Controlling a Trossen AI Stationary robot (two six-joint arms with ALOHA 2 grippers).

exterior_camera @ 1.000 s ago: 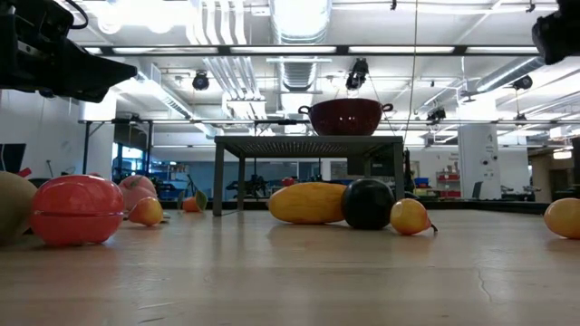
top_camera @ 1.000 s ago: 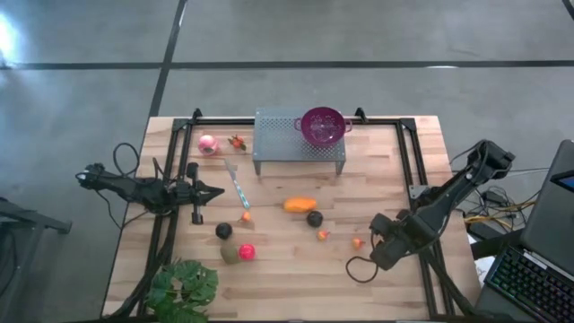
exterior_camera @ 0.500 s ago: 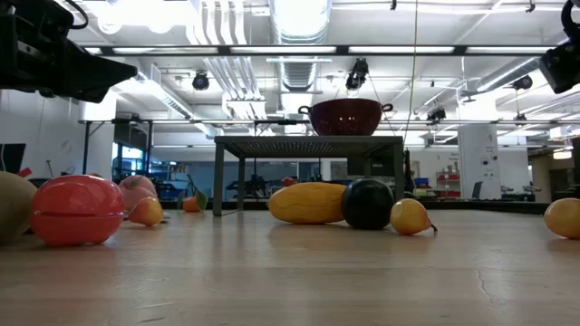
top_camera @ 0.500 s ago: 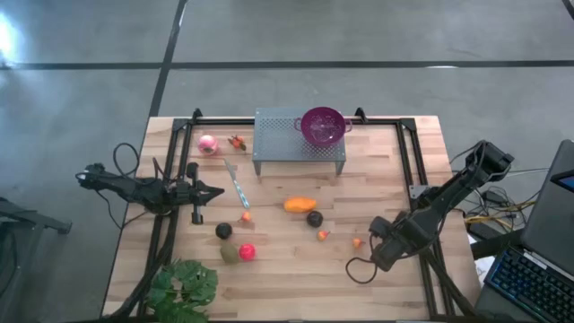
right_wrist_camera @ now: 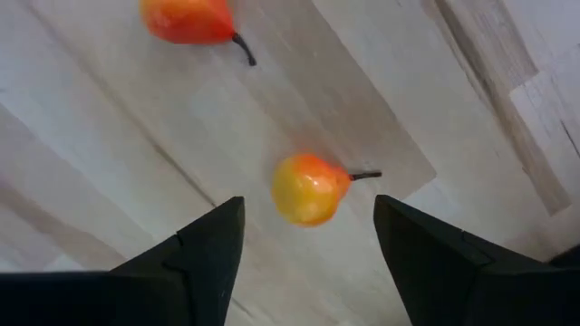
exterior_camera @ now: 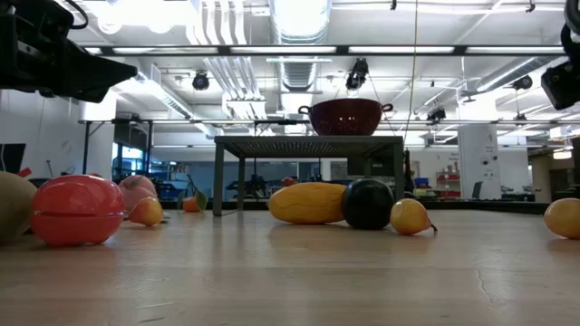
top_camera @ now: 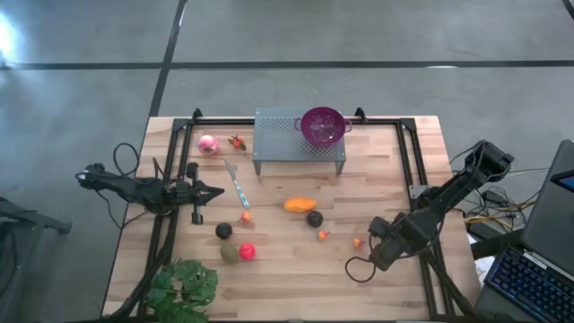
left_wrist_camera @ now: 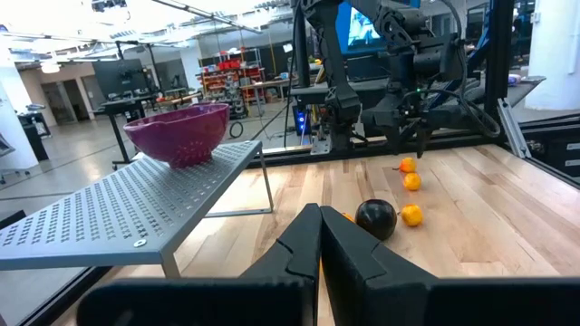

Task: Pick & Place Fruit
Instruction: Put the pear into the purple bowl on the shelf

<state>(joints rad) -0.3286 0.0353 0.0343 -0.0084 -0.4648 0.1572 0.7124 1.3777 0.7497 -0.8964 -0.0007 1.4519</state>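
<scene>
Toy fruit lies scattered on the wooden table (top_camera: 395,287): a pink ball (top_camera: 207,144), an elongated orange piece (top_camera: 300,205), two dark balls (top_camera: 314,218) (top_camera: 223,231), a red ball (top_camera: 247,252), an olive-green piece (top_camera: 230,253) and small orange bits. My right gripper (top_camera: 378,248) points down, open, over one small orange fruit (right_wrist_camera: 310,188). Its fingers (right_wrist_camera: 204,249) stand to either side of the fruit and above it, apart from it. My left gripper (left_wrist_camera: 319,244) is shut and level at the table's left side (top_camera: 215,190).
A purple perforated bowl (top_camera: 323,126) sits on a grey perforated stand (top_camera: 287,144) at the far middle. A leafy green plant (top_camera: 184,287) is at the near left corner. A thin bluish stick (top_camera: 238,188) lies near my left gripper. A second small orange fruit (right_wrist_camera: 186,20) lies close by.
My right gripper has come down toward the small orange fruit on the table's right side, still pointing down. The fruit has stayed where it was.
</scene>
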